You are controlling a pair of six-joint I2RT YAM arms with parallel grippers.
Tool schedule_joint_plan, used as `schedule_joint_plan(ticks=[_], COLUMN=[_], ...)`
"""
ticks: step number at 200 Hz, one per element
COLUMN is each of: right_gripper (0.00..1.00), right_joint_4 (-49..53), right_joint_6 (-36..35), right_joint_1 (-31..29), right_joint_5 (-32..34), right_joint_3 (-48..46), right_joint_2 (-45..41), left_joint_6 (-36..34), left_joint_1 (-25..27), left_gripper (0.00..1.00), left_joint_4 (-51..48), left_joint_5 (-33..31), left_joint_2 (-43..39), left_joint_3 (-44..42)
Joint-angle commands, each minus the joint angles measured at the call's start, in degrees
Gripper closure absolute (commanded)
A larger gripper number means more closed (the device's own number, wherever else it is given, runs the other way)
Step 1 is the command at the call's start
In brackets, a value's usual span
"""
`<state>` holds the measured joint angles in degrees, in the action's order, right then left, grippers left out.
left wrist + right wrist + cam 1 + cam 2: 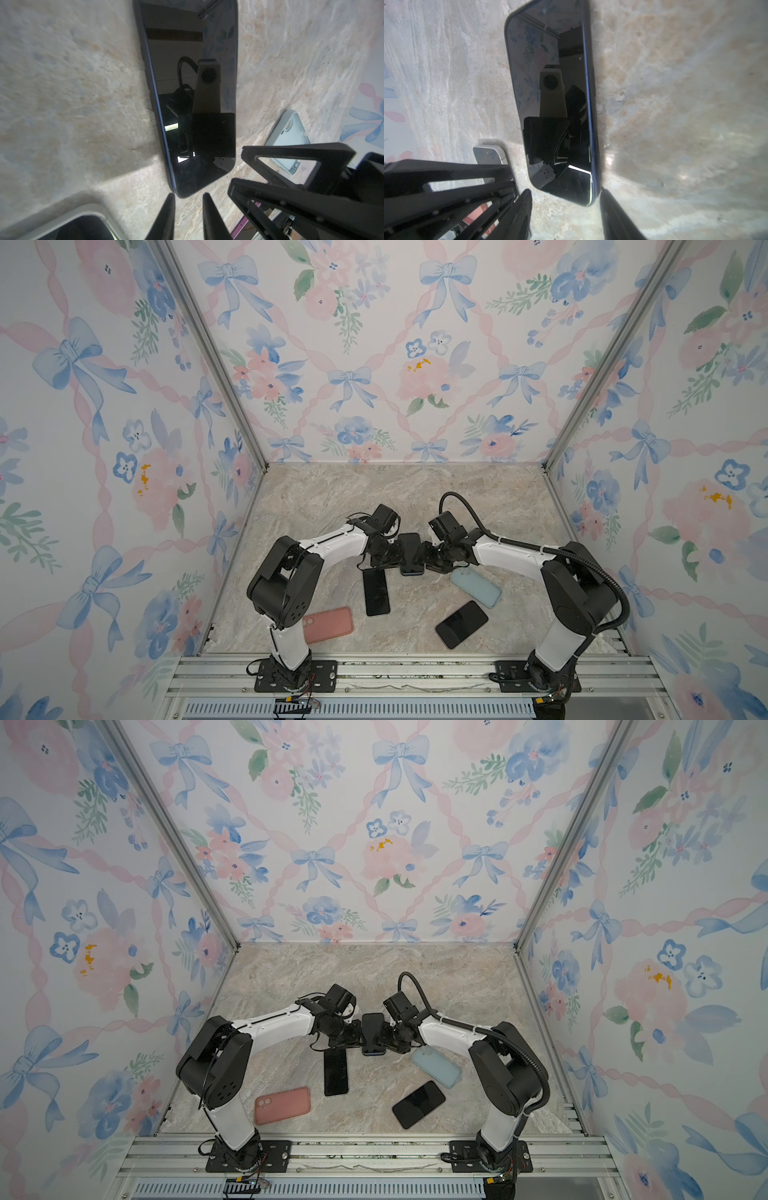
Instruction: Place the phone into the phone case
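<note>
Nothing legible anywhere. On the dark screen of the phone (550, 104), only reflections, no writing. On the pink case (330, 624) and the pale blue case (476, 587), plain backs, no readable brand.

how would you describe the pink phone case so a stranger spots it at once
On the marble table, go to the near edge by the left arm's base. The pink case lies flat there, camera cutout showing. It is the only pink item: the other case is pale blue, the phones dark.
</note>
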<state>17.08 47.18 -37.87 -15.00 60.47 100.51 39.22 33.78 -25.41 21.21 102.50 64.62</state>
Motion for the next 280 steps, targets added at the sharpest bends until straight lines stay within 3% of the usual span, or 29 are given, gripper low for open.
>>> schedule_joint_plan(ticks=[1,68,280], right_gripper=[0.45,0.46,0.51], right_joint_4=[-0.5,-0.6,-3.0], right_joint_6=[0.5,0.1,0.5], right_joint_1=[0.2,0.2,-0.6], right_joint_5=[-0.9,-1.4,-3.0], right_joint_3=[-0.1,0.3,0.9], right_joint_2=[1.4,2.9,6.1], left_joint_6=[-0.5,-0.9,-2.0], left_joint_1=[0.4,1.0,1.0], left_gripper=[0.76,0.84,0.9], left_joint_4=[-1.2,-1.2,-1.1], left_joint_5=[-0.5,-0.3,-1.6], left_joint_2=[1.5,2.6,6.2], left_joint_3=[-0.5,-0.6,-1.4])
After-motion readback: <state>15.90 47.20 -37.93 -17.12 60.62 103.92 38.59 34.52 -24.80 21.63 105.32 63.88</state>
